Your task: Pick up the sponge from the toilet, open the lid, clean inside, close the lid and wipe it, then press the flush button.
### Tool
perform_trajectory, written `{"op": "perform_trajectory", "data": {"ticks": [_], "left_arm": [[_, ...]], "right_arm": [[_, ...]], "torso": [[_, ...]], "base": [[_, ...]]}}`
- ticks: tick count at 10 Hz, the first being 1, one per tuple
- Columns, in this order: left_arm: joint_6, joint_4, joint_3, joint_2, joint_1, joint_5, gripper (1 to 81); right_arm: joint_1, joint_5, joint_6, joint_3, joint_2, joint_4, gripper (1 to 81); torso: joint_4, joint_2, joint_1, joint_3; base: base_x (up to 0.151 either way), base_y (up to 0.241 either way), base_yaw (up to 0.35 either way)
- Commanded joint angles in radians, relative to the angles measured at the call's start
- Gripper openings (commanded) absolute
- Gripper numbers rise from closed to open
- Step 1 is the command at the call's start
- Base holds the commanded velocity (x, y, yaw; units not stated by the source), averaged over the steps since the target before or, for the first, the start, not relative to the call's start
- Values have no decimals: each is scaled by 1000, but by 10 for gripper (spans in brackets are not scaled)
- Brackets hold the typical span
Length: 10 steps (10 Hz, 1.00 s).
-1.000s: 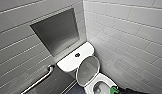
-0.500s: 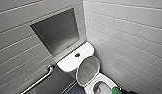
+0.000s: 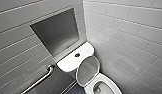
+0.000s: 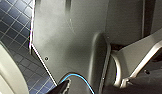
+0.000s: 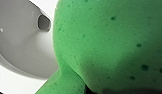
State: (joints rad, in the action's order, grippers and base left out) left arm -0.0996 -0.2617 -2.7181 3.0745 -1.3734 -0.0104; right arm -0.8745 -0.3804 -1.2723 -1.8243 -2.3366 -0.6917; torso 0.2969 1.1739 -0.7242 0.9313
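Holding the sponge squeezed in the right gripper, close above the grey bowl of the toilet, lid raised against the tank, flush button on top. Cannot tell the left gripper's opening, low over dark tiled floor.

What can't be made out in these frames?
Head view: the front of the toilet bowl is cut off by the bottom edge, as is the grab bar's lower end.
Head view: the flush button is too small for detail.
Right wrist view: the sponge blocks most of the bowl; whether it is gripped is unclear.
Left wrist view: the robot's own dark body hides most of the tiled floor.
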Motion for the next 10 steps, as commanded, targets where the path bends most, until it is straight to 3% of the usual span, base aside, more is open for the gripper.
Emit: {"op": "perform_trajectory", "data": {"ticks": [1, 3, 5, 7, 9, 10], "left_arm": [[11, -4, -3, -3, -3, -74, 811], [11, -4, -3, 0, -3, -74, 811], [11, -4, -5, -3, 0, -74, 811], [11, -2, -8, -5, 3, -74, 811], [11, -2, -8, -3, 6, -74, 811], [11, -2, -8, 1, 7, -75, 811]], "right_arm": [[-21, -10, -25, 131, 73, 18, 10], [-33, 15, -24, 155, 52, 14, 10], [-2, 0, -24, 198, 11, -40, 10], [-1, -11, -24, 166, -25, -139, 10], [50, -2, -28, 192, 19, -172, 10], [97, 5, -54, 232, 55, -170, 10]], "torso": [[0, 0, 0, 0], [0, 0, 0, 0], [0, 0, 0, 0], [0, 0, 0, 0], [0, 0, 0, 0], [57, 0, 0, -37]], "base": [[0, 0, 0], [0, 0, 0], [0, 0, 0], [0, 0, 0], [0, 0, 0], [0, 0, 0]]}}
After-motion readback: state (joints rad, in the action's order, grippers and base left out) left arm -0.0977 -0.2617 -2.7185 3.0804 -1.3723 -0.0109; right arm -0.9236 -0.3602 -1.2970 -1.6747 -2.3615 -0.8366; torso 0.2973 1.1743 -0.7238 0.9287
